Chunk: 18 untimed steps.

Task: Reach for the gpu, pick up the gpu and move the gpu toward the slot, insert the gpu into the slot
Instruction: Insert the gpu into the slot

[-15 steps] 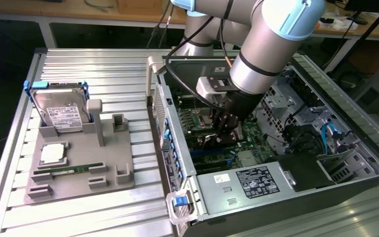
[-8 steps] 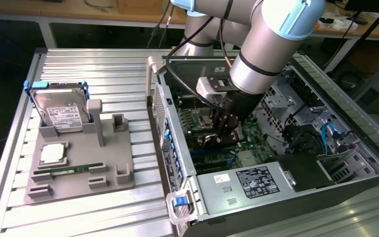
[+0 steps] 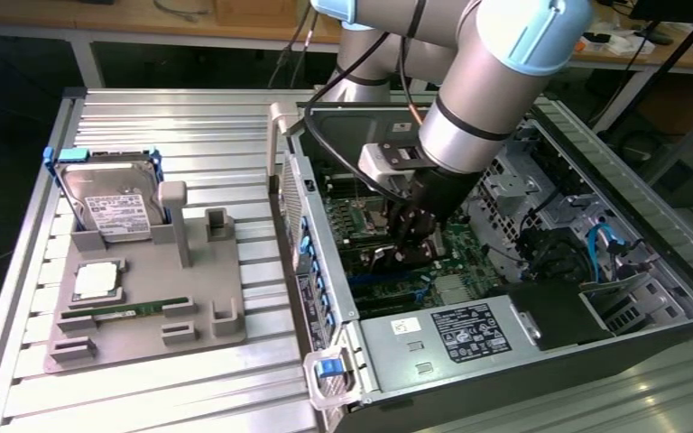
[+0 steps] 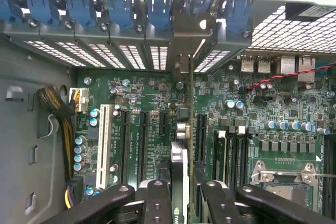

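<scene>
The arm leans steeply down into the open computer case, its wrist bent so the gripper points at the motherboard. Its fingers are pinched partway in on the gpu (upright, seen edge-on), which stands among the board's black sockets.

No wording can be read. In the exterior view, the hard drive at nine o'clock bears a white label and the power supply at five o'clock a black label. Lettering on the motherboard and a pale mark on the gpu are illegible.
</scene>
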### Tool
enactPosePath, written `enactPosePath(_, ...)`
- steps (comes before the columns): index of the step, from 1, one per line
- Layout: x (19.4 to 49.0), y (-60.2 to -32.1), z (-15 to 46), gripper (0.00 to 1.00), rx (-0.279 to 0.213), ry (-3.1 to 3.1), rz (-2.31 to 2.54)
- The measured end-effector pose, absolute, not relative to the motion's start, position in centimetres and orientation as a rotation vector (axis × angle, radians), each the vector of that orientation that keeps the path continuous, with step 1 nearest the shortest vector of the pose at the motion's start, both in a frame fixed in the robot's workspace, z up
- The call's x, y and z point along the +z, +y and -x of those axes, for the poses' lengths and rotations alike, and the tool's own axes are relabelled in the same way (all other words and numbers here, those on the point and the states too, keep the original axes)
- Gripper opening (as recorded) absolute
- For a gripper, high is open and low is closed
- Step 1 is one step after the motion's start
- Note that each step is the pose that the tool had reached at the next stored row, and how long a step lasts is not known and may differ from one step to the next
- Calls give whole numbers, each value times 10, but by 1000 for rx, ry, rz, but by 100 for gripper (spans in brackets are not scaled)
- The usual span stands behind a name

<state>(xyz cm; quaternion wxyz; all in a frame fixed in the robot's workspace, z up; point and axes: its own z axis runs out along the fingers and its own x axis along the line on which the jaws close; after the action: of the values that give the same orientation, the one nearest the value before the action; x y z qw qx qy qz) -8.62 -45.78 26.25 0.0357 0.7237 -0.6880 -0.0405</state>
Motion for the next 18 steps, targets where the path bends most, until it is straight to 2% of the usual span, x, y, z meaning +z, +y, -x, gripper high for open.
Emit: enactPosePath(18, 255, -458, 86, 27, -124, -2112, -2225)
